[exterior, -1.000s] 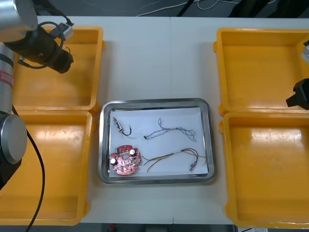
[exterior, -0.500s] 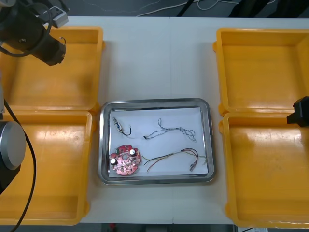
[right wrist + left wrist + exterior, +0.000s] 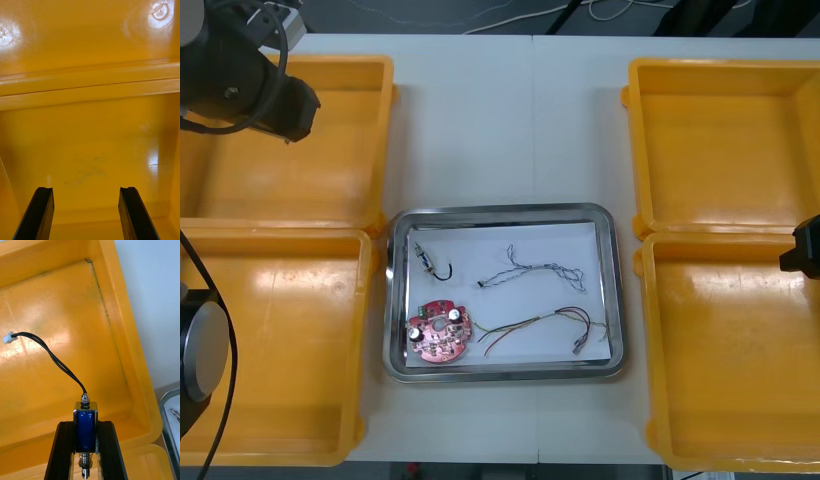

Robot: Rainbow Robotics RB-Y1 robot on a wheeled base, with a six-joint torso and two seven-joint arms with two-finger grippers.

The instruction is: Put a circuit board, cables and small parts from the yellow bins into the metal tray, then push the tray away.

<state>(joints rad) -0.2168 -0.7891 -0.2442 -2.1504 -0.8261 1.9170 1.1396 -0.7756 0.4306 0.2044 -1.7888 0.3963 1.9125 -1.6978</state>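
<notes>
Front view: the left arm (image 3: 242,75) is stretched over the yellow bin (image 3: 330,190) at the tabletop's far left corner. The right arm (image 3: 806,247) sits at the tabletop's right edge, and the metal tray (image 3: 502,213) at mid-table holds a round circuit board (image 3: 438,333) and cables (image 3: 532,272). Left wrist view: the left gripper (image 3: 85,425) is clamped on a small blue metal part (image 3: 85,429), which stands upright between its fingers (image 3: 62,450), and the part's black cable (image 3: 56,360) trails out over the bin floor. Right wrist view: the right gripper (image 3: 85,193) hangs over a right-hand bin (image 3: 90,142), fingers wide apart and holding nothing.
</notes>
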